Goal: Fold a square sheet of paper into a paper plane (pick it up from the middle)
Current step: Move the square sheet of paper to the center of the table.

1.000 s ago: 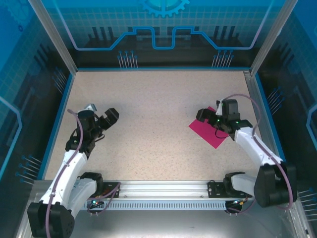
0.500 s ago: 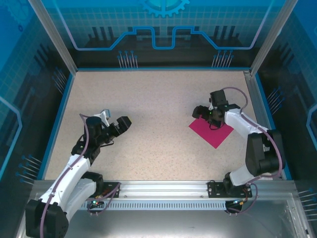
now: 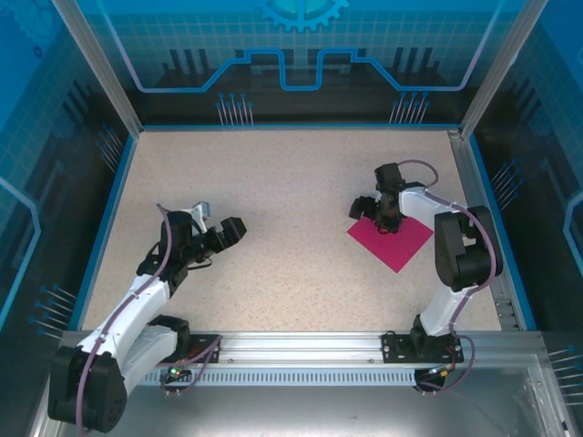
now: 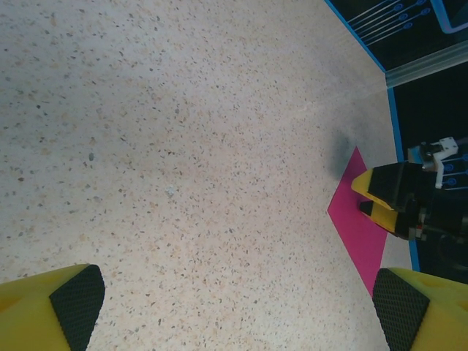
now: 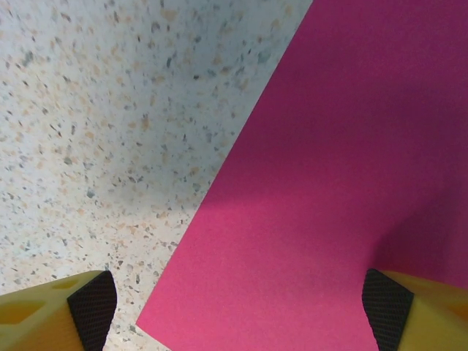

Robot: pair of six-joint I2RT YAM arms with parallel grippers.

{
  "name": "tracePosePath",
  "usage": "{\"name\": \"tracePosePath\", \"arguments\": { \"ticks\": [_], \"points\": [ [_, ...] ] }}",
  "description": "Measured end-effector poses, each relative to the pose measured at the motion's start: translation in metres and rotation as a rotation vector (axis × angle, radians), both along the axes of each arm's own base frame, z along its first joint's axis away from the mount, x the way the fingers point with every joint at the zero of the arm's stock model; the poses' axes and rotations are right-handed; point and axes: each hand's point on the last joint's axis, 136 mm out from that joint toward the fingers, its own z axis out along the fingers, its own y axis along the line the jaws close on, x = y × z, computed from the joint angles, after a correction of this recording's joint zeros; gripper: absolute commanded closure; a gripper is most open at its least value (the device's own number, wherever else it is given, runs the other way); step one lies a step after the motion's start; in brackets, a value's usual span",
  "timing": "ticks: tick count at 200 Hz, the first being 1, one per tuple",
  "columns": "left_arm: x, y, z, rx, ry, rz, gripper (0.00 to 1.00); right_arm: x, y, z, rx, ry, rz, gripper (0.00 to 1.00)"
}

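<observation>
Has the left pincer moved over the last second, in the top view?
Yes. The left pincer has moved right, away from the table's blue left edge and toward the square sheet of paper, ending a little nearer the front rail.

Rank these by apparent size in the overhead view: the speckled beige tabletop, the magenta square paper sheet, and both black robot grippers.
1. Speckled beige tabletop
2. Magenta square paper sheet
3. Left gripper and right gripper: look alike, so tied
</observation>
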Motion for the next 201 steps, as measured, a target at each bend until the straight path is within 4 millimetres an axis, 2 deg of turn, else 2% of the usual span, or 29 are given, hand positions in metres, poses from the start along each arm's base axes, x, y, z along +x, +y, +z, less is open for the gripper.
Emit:
{"name": "tracePosePath", "arguments": {
  "ticks": [53,88,110,133,149,178,201],
  "points": [
    [0.011,-0.009,0.002,-0.003,0.024,-0.056,0.02,-0.009,0.042,-0.006,-0.041,0.012,0.130,0.09],
    [0.024,-0.019,0.028,-0.016,-0.002,-0.087,0.01,-0.013,0.076,-0.008,-0.091,-0.011,0.234,0.09],
    [0.021,-0.038,0.039,-0.042,-0.009,-0.117,0.01,-0.015,0.107,-0.009,-0.105,-0.028,0.329,0.08],
    [0.009,-0.064,0.032,-0.049,0.002,-0.155,0.02,-0.016,0.136,-0.008,-0.108,-0.046,0.412,0.07],
    [0.004,-0.076,0.017,-0.047,0.032,-0.167,0.01,-0.020,0.149,-0.007,-0.088,-0.055,0.440,0.07],
    [0.007,-0.076,-0.011,-0.015,0.115,-0.132,0.02,-0.018,0.156,-0.005,-0.026,-0.050,0.399,0.07],
    [0.007,-0.072,-0.019,0.009,0.138,-0.114,0.02,-0.015,0.160,-0.003,0.021,-0.050,0.320,0.07]
  ]
}}
